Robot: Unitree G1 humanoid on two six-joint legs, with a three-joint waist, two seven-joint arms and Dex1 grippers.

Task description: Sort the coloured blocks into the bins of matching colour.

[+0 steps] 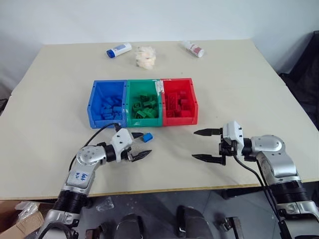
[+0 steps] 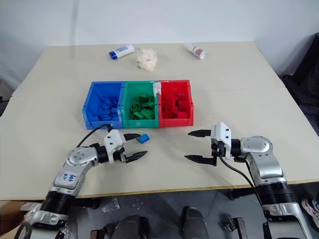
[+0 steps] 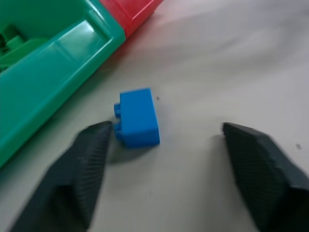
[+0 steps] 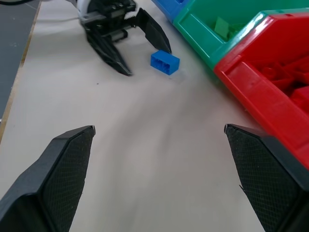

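Note:
A small blue block [image 1: 148, 136] lies on the table just in front of the green bin [image 1: 143, 103]. My left gripper [image 1: 143, 144] is open around it. In the left wrist view the block [image 3: 139, 117] sits close against one of the fingers [image 3: 91, 159], with a wide gap to the other. The blue bin [image 1: 106, 103], the green bin and the red bin [image 1: 180, 101] stand joined in a row, each holding blocks of its own colour. My right gripper [image 1: 200, 145] hovers open and empty to the right, pointing toward the left gripper [image 4: 116, 34] and the block [image 4: 164, 62].
At the far side of the table [image 1: 249, 89] lie a blue-capped white bottle [image 1: 118, 50], a crumpled white wad [image 1: 146, 56] and a white bottle [image 1: 193, 48] with a reddish label. The table's front edge runs just below both arms.

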